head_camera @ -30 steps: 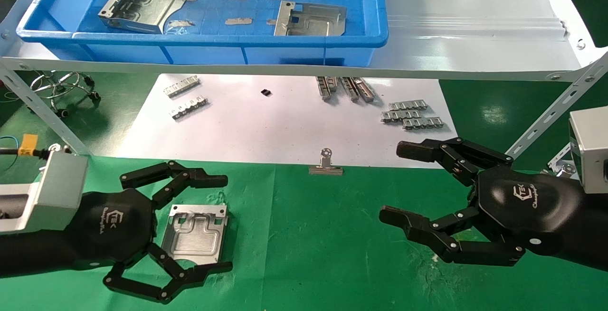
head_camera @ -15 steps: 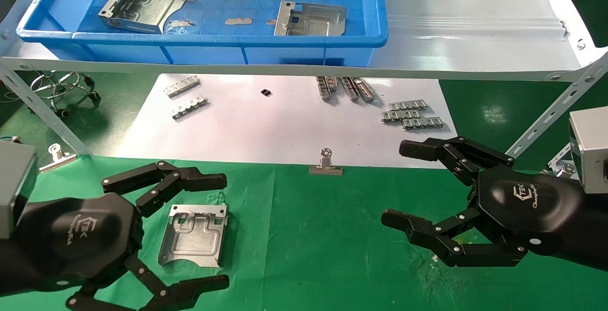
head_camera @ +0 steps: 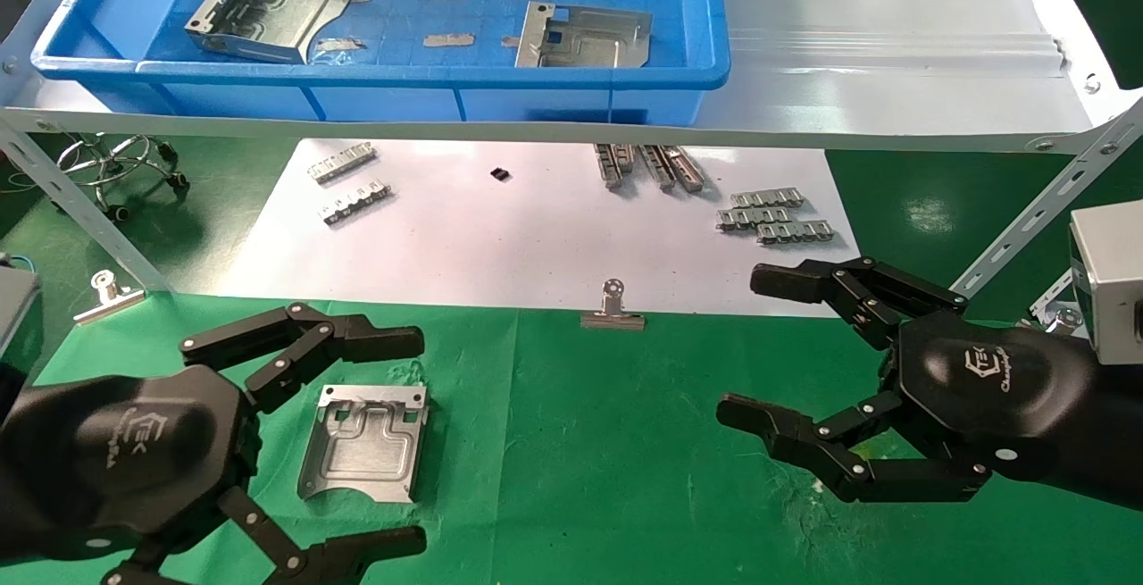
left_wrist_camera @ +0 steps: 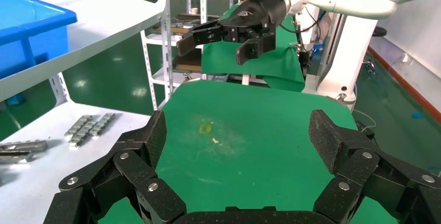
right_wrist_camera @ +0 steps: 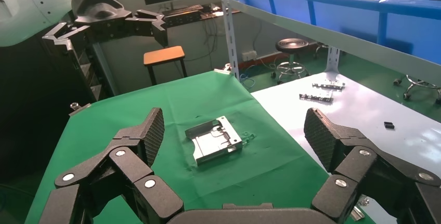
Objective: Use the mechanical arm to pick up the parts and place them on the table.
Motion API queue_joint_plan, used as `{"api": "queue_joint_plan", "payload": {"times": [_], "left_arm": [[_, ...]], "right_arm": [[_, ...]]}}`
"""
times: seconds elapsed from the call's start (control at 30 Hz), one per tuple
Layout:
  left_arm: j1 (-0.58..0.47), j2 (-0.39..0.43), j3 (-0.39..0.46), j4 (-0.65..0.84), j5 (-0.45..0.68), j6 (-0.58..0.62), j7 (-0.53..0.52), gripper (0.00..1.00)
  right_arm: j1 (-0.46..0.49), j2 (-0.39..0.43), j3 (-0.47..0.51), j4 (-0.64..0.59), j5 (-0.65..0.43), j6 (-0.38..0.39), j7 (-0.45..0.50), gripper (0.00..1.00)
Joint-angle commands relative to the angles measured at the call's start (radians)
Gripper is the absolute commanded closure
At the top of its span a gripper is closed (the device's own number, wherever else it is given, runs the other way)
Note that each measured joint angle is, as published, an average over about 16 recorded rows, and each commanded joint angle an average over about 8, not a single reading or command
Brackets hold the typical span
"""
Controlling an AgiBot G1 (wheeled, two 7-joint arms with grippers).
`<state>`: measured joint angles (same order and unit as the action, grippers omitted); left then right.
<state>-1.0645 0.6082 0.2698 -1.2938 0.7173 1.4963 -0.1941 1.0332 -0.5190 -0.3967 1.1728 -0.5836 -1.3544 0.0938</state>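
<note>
One silvery part (head_camera: 364,442) lies flat on the green table (head_camera: 580,469); it also shows in the right wrist view (right_wrist_camera: 213,141). My left gripper (head_camera: 406,442) is open and empty, drawn back to the near left of that part, its fingers (head_camera: 375,339) spread on either side without touching it. Two more parts (head_camera: 263,4) (head_camera: 585,36) lie in the blue bin (head_camera: 384,76) on the shelf. My right gripper (head_camera: 746,344) hangs open and empty over the cloth at the right. The left wrist view shows only bare cloth with the yellow mark (left_wrist_camera: 205,128) between its open fingers.
A white sheet (head_camera: 500,237) behind the cloth carries toothed strips (head_camera: 775,215) (head_camera: 350,181). Binder clips sit at the cloth's back edge (head_camera: 613,310) and far left (head_camera: 107,297). The ribbed shelf (head_camera: 893,40) overhangs, with slanted braces (head_camera: 80,210) (head_camera: 1036,210).
My left gripper has drawn back toward the near left, away from the part, which stays flat on the cloth. The right arm has barely moved.
</note>
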Motion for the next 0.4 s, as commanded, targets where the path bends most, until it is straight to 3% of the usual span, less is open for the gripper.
{"api": "queue_joint_plan", "payload": {"times": [0.03,0.4], "left_arm": [[-0.002,0.0,0.002,0.002,0.002,0.0,0.001,0.0],[-0.007,0.002,0.007,0.007,0.009,-0.001,0.005,0.0]], "right_arm": [[0.0,0.0,0.0,0.0,0.0,0.0,0.0,0.0],[0.0,0.0,0.0,0.0,0.0,0.0,0.0,0.0]]}}
